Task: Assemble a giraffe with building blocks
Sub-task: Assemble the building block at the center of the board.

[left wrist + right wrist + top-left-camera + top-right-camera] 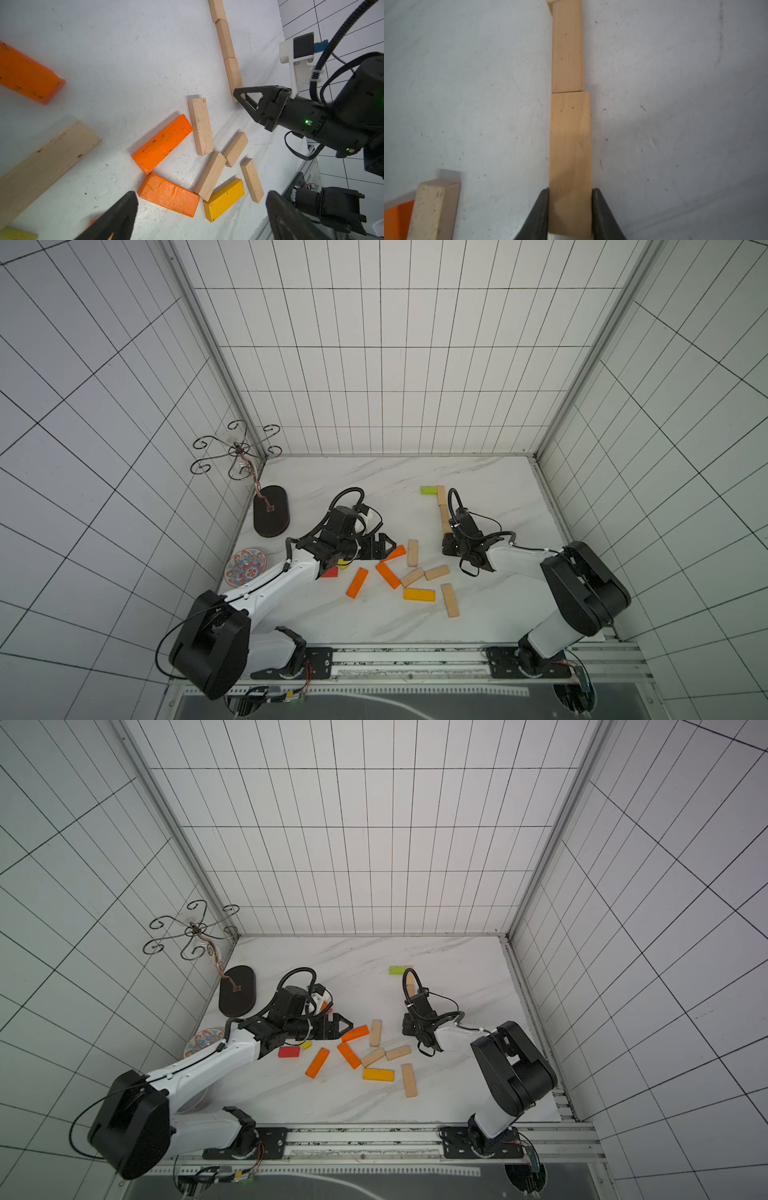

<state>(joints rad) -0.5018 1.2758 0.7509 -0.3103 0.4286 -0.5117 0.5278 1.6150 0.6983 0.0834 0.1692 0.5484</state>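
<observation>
White table (498,497) holds our blocks (419,594), scattered in the middle. Our right fingers (238,93) squeeze the end pale block (570,145) of a line reaching a green block (428,489). Our left fingers (385,546), spread wide, hang beside an orange block (395,552). We see a painted plate (245,568) near the wall (166,531).

Matt pale wooden block (570,145), scuffed glossy orange block (162,143), smooth marbled tabletop (124,62)
</observation>
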